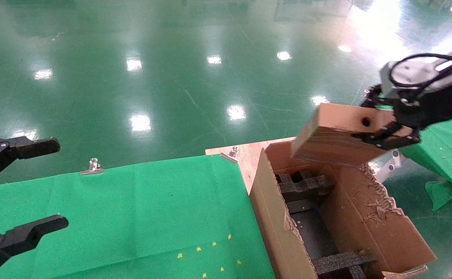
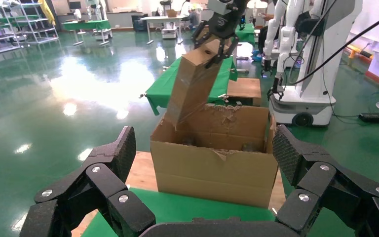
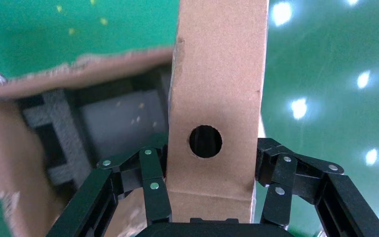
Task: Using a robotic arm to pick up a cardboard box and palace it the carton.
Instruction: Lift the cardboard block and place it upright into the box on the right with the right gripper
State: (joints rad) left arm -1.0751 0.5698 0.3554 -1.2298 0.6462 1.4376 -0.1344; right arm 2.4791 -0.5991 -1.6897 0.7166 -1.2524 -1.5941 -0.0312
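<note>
Right gripper (image 1: 380, 122) reaches in from the robot's right side, wrist angled steeply down, fingers clamped on both narrow edges of the cardboard box (image 1: 336, 135). Box hangs tilted beyond the fingertips, round hole facing up, its lower end just over the far rim of the carton (image 1: 369, 217), which sits below the gripper with black foam inserts (image 1: 305, 184) inside. Left gripper (image 1: 24, 186) hovers spread wide over the green cloth (image 1: 152, 213), well apart.

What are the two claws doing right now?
Left claw: open, holding nothing.
Right claw: closed on the cardboard box, above the carton.
</note>
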